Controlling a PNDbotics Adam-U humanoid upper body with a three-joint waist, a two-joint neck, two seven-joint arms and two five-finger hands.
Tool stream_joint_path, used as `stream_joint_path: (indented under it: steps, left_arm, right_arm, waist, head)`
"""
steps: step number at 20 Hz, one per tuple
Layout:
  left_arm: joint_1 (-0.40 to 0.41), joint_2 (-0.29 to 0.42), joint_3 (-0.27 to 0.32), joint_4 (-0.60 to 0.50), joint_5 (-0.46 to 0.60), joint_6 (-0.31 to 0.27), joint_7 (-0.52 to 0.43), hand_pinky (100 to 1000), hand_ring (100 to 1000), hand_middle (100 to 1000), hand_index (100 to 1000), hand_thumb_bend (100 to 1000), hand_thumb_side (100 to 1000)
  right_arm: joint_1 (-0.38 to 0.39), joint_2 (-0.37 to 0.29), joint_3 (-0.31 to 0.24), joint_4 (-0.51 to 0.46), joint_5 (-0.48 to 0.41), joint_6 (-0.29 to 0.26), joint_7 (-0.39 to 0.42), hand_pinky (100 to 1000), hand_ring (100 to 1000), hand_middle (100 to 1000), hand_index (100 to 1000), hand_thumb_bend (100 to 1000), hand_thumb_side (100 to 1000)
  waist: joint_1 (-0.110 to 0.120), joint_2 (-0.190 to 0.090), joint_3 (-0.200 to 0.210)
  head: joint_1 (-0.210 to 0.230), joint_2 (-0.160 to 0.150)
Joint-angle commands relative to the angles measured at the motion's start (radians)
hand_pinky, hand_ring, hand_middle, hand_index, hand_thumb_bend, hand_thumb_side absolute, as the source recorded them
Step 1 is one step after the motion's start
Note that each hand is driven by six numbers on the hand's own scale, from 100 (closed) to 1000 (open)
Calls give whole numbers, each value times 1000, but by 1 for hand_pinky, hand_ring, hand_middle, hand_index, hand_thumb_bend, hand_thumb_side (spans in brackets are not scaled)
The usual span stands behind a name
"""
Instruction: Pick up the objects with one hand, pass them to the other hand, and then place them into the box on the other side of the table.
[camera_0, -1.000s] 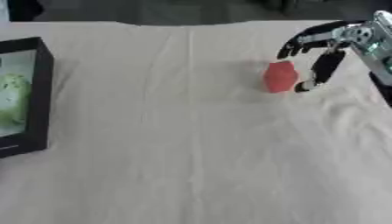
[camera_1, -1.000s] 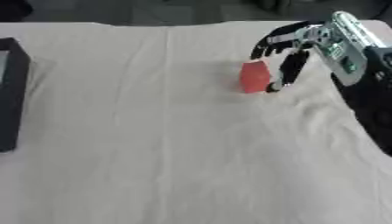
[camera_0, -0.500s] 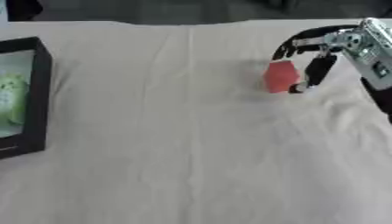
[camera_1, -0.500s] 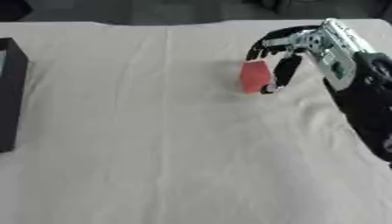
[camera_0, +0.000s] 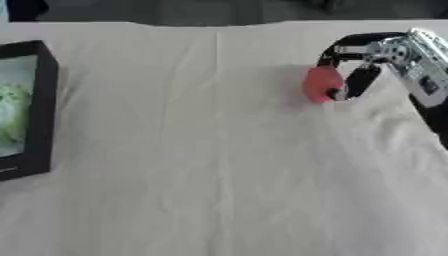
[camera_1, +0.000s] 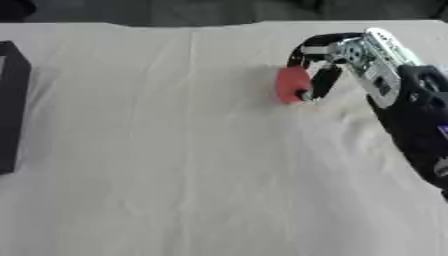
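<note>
Red block (camera_0: 322, 85) sits near the table's (camera_0: 219, 175) far right edge, right hand (camera_1: 328, 60) curled round it from the right; box (camera_0: 35, 107) far left.

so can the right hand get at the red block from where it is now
Probably yes: the right hand is already at the small red block on the cream tablecloth, fingers curled round it, nothing between them.

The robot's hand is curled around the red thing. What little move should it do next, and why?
Probably lift it a little. The right hand already has its fingers curled round the red object, which seems to sit on the cloth, and the box waits at the far left.
</note>
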Motion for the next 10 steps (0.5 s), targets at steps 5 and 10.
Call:
stream_joint_path:
  steps: [5, 10]
  left_arm:
    - [-10, 21, 7, -19, 4, -4, 0, 692, 660, 621, 705, 351, 408]
    - [-6, 23, 8, -23, 0, -4, -1, 693, 661, 621, 705, 348, 405]
  right_arm:
    - [-19, -13, -3, -12, -27, 10, -49, 860, 745, 520, 577, 100, 100]
    - [-14, -18, -27, -77, -87, 51, -103, 823, 715, 492, 559, 100, 100]
  waist:
    - [3, -22, 2]
    - [6, -35, -3]
  head:
    - [-3, -6]
    - [3, 5]
